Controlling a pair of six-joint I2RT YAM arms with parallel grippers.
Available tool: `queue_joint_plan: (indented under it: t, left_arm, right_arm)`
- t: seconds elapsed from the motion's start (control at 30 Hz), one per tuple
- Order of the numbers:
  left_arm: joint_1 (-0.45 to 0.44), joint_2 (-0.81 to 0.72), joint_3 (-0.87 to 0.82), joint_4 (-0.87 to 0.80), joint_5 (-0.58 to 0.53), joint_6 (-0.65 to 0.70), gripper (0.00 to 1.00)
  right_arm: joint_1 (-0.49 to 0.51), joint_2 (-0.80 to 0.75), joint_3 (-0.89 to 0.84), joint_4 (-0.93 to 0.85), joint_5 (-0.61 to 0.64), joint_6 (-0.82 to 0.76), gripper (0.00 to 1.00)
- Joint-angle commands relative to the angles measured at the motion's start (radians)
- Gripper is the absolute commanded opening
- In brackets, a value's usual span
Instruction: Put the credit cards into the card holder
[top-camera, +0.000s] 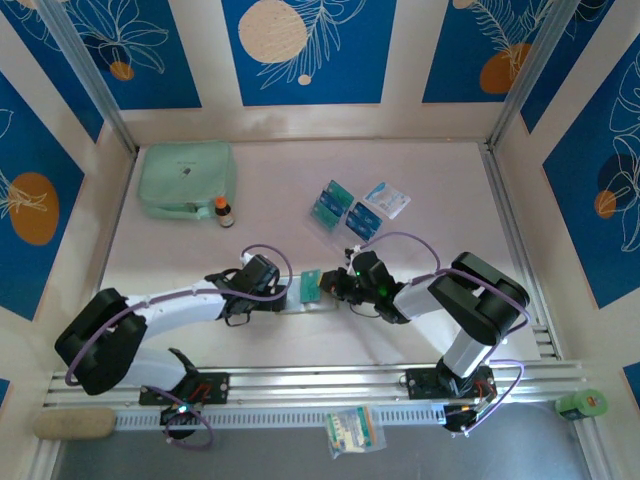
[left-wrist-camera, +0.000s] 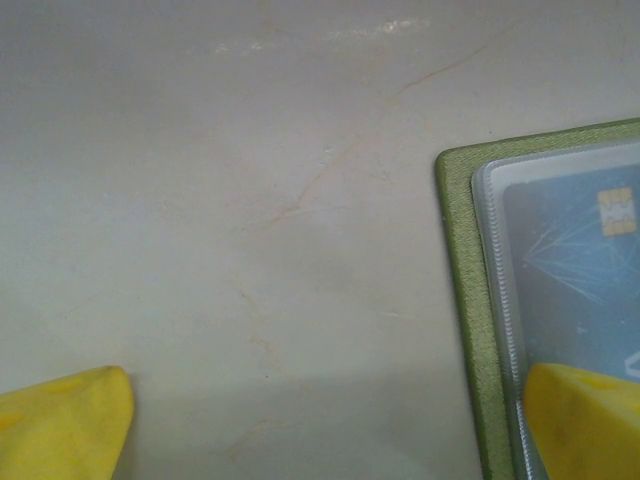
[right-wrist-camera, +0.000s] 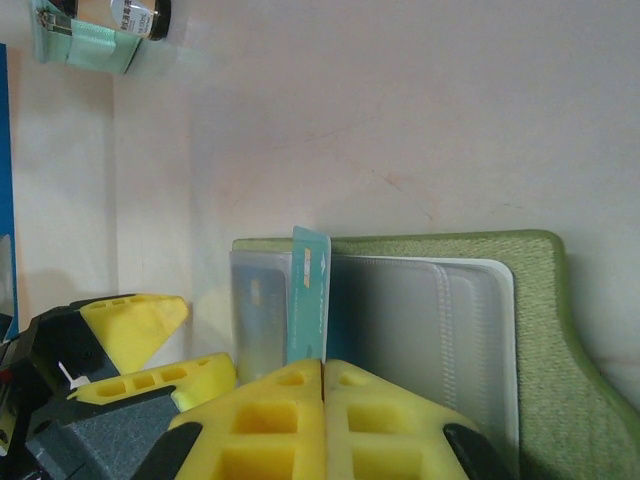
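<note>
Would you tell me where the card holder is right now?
In the top view, the card holder lies open near the table's front edge, the left gripper at its left and the right gripper, pinching a credit card, at its right.

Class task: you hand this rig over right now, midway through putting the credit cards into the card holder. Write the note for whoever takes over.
Left gripper: jaws open and holding nothing, with one finger over the edge of the card holder.
Right gripper: jaws shut on a teal card, held broad face up above the open holder's clear pockets.
Done: one blue card sits inside a pocket.
Left: slide the teal card into a pocket, then fetch the other cards lying farther back.
</note>
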Motion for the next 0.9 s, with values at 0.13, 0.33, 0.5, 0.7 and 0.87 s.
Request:
queue_joint_plan:
  t: [0.13,0.33,0.5,0.7,0.87]
  left_arm:
    - [0.007,0.019,-0.008,0.000,0.008,0.004,1.00]
    - [0.007,0.020,-0.008,-0.001,0.008,0.005,1.00]
    - [0.007,0.021,-0.012,0.004,0.008,0.002,1.00]
    - [0.007,0.019,-0.013,0.004,0.008,0.001,1.00]
    - [0.007,0.021,-0.012,0.004,0.008,0.003,1.00]
  right_arm:
    - [0.007,-0.003,-0.007,-0.037,-0.027,-0.039,0.00]
    - [0.008,-0.003,-0.004,-0.037,-0.042,-0.052,0.00]
    - [0.007,0.006,0.018,-0.057,-0.064,-0.061,0.00]
    - [0.010,0.004,0.017,-0.060,-0.063,-0.061,0.00]
    - [0.005,-0.004,0.011,-0.072,-0.069,-0.062,0.00]
